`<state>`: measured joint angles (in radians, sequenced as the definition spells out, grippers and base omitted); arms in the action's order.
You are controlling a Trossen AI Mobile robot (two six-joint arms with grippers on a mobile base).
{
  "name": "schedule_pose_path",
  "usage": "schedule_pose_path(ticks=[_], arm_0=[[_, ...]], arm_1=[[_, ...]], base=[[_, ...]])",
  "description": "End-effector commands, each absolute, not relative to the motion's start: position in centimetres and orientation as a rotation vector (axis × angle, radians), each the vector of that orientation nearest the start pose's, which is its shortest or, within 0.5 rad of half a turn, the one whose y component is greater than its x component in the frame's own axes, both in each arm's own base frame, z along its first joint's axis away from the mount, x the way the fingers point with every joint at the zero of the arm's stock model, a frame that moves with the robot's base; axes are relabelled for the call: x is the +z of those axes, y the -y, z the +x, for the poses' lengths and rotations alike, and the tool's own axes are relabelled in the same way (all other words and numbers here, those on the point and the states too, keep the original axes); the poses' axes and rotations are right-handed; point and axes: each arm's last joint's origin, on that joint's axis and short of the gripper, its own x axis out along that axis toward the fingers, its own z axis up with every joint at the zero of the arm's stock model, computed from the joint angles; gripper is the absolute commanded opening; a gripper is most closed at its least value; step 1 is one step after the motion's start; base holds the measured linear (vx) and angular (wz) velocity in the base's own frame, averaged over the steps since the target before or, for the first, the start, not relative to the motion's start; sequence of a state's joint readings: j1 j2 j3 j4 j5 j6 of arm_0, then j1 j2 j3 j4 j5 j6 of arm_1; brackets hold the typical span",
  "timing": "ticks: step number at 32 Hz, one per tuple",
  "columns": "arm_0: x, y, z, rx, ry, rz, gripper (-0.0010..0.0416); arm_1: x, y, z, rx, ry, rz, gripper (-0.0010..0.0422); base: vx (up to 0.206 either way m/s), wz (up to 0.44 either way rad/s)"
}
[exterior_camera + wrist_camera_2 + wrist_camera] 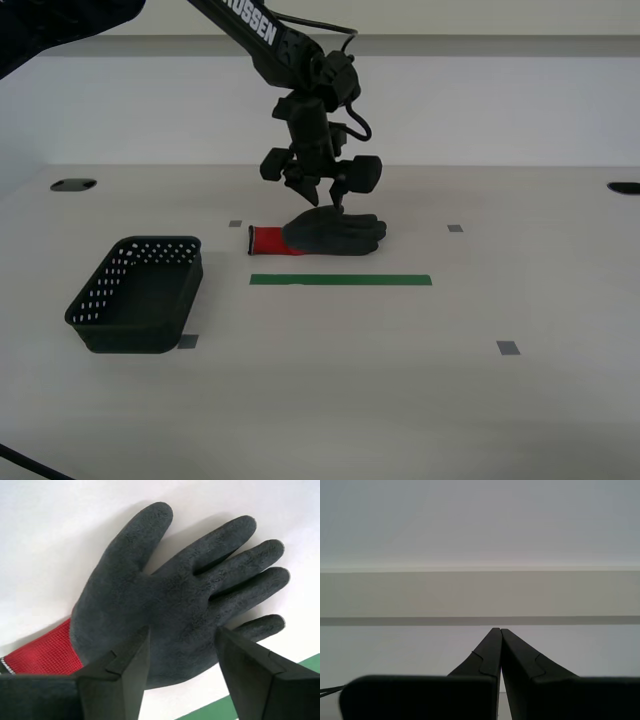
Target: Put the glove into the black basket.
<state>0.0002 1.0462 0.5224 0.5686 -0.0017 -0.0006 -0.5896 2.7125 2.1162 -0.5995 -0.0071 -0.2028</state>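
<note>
On the pale table (330, 400), taking the green tape strip (340, 280) as my landmark, the black basket (138, 292) sits well off toward the exterior view's left of the strip's end, standing upright with its perforated sloping walls showing and nothing visible inside it. Just behind the strip, on the far side from the camera, lies the glove (325, 236), flat on the table with its red cuff (268, 240) pointing toward the basket side and its dark coated fingers pointing toward the exterior view's right. My second gripper (328, 197) hangs directly over the glove's palm, tips pointing down and just above the dark fabric; whether they touch it I cannot tell from the exterior view. In the second wrist view the glove (170, 600) fills the picture, palm and splayed fingers plain, with the red cuff (42, 652) at one edge and a corner of the green tape strip (215, 710) beyond it. There the jaws of my second gripper (182, 667) stand spread apart, straddling the heel of the palm and holding nothing. My first gripper (499, 645) has its fingers pressed together, pinching nothing, facing a bare wall.
</note>
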Motion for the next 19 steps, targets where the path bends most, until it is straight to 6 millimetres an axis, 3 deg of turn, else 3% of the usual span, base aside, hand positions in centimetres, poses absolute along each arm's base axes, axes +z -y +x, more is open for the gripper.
schedule_pose_path(ticks=[1, 9, 12, 16, 19], arm_0=[[26.6, 0.0, 22.7, 0.001, 0.048, 0.000, 0.0001], [26.6, 0.0, 22.7, 0.001, 0.045, 0.000, 0.0001], [26.6, 0.0, 22.7, 0.001, 0.044, 0.000, 0.0001], [26.6, 0.0, 22.7, 0.001, 0.044, 0.000, 0.0001], [26.5, 0.0, 22.7, 0.001, 0.039, 0.000, 0.0001]], arm_1=[[3.2, 29.4, 44.2, -0.391, -1.195, 0.185, 0.0155], [1.6, 27.4, 44.2, -0.368, -1.239, 0.204, 0.0171], [1.3, 25.3, 44.4, -0.369, -1.320, 0.295, 0.0185], [0.0, 20.2, 44.8, -0.260, -1.462, 0.304, 0.0200], [-0.3, 19.3, 44.8, -0.244, -1.482, 0.296, 0.0201]], base=[[0.000, 0.000], [0.000, 0.000], [0.000, 0.000], [0.000, 0.000], [0.000, 0.000]])
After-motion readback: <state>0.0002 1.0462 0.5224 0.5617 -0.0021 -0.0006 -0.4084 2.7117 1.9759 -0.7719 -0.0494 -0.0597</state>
